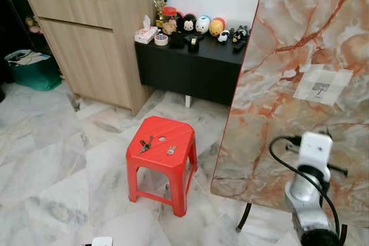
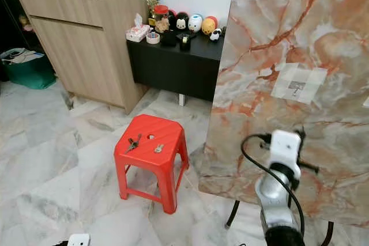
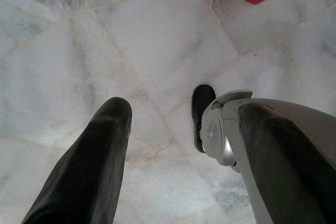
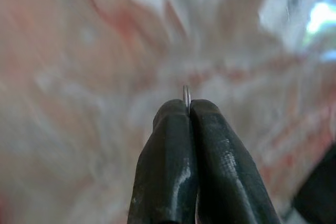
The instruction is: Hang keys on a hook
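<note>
**A:** So what's up front? Big orange-veined marble board standing upright, small metal hook on its white patch, red plastic stool beside it with two key bunches on top.

**B:** Right pincer is raised at the board, pinched tight on a thin metal key ring. Left pincer hangs spread wide over the floor.
</note>
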Tool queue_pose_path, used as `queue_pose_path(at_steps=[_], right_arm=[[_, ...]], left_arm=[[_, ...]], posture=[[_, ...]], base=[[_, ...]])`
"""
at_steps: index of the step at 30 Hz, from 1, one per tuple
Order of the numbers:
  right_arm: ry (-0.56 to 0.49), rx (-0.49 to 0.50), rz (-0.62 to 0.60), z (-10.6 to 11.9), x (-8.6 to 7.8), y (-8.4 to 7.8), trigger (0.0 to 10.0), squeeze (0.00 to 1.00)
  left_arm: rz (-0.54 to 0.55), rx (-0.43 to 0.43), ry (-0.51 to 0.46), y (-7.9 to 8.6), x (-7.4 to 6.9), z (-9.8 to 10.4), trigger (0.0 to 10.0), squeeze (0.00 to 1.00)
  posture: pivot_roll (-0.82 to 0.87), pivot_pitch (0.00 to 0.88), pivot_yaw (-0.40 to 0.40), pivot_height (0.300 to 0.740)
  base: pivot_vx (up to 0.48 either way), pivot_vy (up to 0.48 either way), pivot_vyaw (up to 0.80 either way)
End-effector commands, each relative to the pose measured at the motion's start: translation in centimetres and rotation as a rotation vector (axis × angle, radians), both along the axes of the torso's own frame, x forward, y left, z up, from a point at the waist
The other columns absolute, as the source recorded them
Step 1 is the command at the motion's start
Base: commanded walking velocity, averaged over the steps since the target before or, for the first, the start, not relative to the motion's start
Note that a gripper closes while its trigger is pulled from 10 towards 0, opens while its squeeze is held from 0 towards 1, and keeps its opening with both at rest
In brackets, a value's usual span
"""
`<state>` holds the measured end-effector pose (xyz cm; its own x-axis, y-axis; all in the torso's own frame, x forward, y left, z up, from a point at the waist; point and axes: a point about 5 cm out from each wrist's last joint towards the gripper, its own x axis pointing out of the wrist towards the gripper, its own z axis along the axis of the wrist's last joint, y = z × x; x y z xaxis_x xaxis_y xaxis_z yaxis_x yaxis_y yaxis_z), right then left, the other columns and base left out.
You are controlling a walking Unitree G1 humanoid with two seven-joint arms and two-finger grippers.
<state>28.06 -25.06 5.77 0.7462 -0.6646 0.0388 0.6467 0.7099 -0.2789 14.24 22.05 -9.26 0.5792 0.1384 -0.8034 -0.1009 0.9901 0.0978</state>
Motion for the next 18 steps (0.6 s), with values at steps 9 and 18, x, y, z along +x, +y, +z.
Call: queue_pose_path(at_steps=[9, 18], right_arm=[[0.042, 0.353, -0.045, -2.4, -0.5, -0.6, 10.0, 0.0], [0.008, 0.395, 0.087, -1.8, 0.7, 1.0, 10.0, 0.0]], left_arm=[[-0.017, 0.003, 0.019, -0.1, -0.2, -0.1, 10.0, 0.0], [-0.022, 0.009, 0.015, 0.1, -0.1, -0.1, 10.0, 0.0]], posture=[[0.02, 0.0, -0.05, 0.735], [0.03, 0.0, -0.047, 0.735]], base=[[0.0, 0.0, 0.0], [0.0, 0.0, -0.71]])
